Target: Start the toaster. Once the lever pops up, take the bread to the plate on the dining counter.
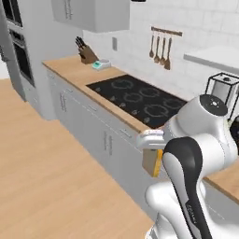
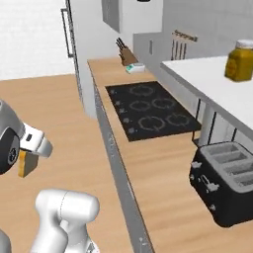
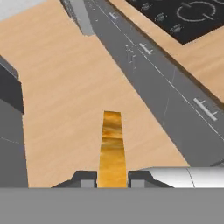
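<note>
left base view: arm fills lower right; hand (image 1: 156, 156) sits off the desk (image 1: 70, 70) edge, over the floor, with the bread (image 1: 153, 162) hanging edge-on below it. Cooktop (image 1: 140, 98) behind, knife block (image 1: 86, 53) far back.
right base view: toaster (image 2: 225, 180) on the desk at right, slots look empty as far as I can tell; lever (image 2: 210, 185) on its near side, position hard to read. Bread slice shows at far left, out over the floor, well apart from toaster.
hand view: fingertips (image 3: 85, 178) narrow, clamped on the slice either side, crust edge facing camera; floor below, cabinet fronts (image 3: 166, 87) at right.
hand state: narrow, holding the bread.
step: judged carry phase, toasting done, bread out.
next: plate and dining counter unseen here; likely needs base turn or drive away from the stove side, keep grip firm, then lower the slice flat.
</note>
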